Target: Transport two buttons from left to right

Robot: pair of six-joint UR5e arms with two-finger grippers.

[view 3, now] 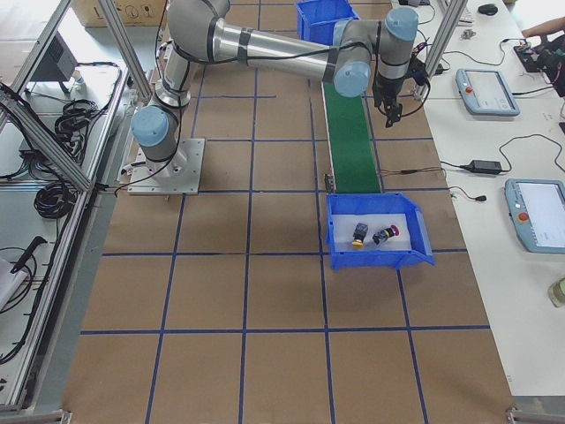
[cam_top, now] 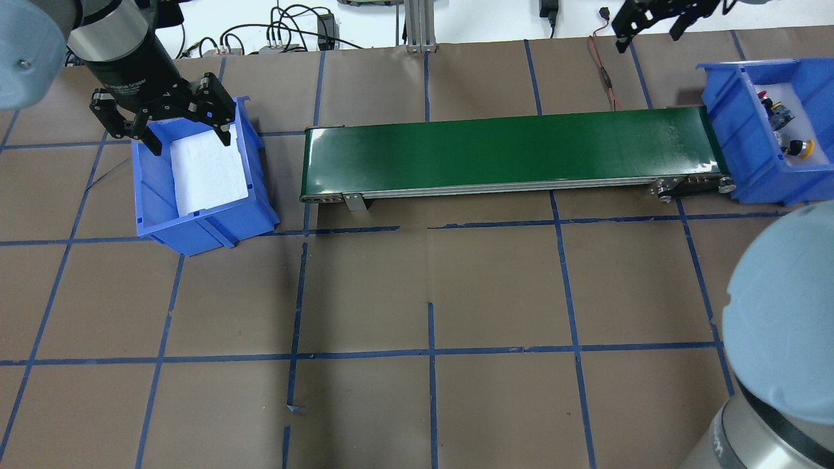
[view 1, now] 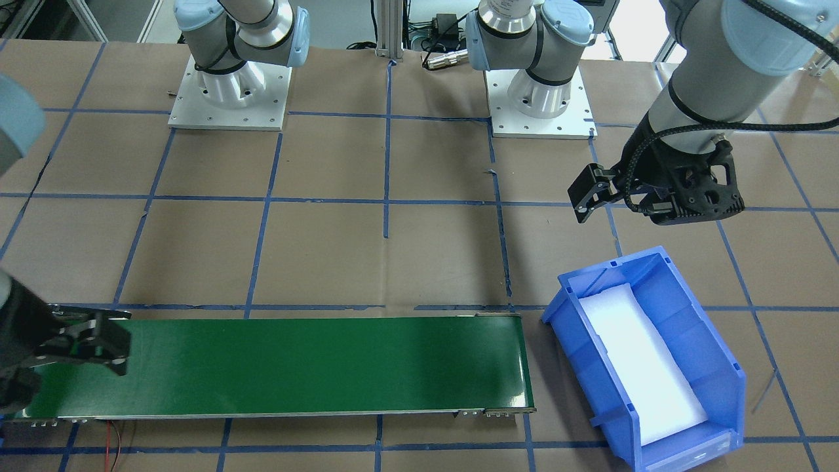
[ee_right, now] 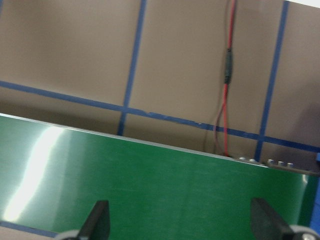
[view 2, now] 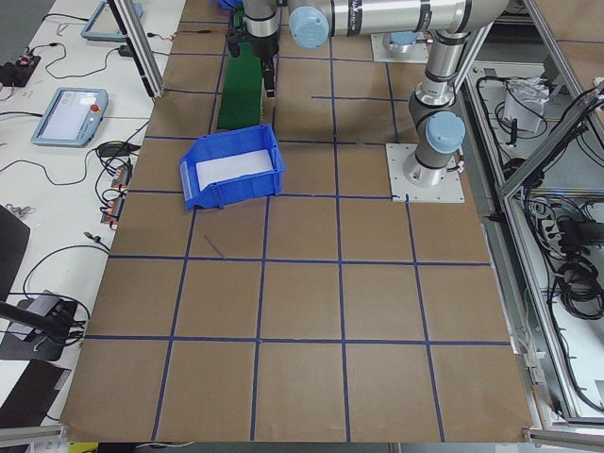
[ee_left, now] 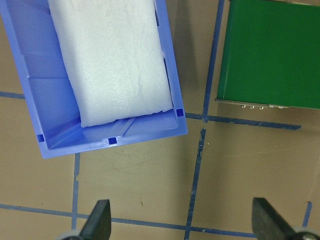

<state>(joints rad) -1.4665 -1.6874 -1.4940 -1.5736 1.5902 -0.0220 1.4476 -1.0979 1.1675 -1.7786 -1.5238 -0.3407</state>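
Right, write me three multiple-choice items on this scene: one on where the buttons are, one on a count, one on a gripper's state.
1. Where are the red button and the yellow button?
A) in the left blue bin
B) on the green belt
C) in the right blue bin

2. How many blue bins are on the table?
A) one
B) two
C) three

3. How is the left gripper?
A) shut on a button
B) open and empty
C) shut and empty

1 C: both lie in it, while the left blue bin and the green belt hold neither.
2 B: one stands at each end of the belt.
3 B: its fingers stand apart with nothing between them.
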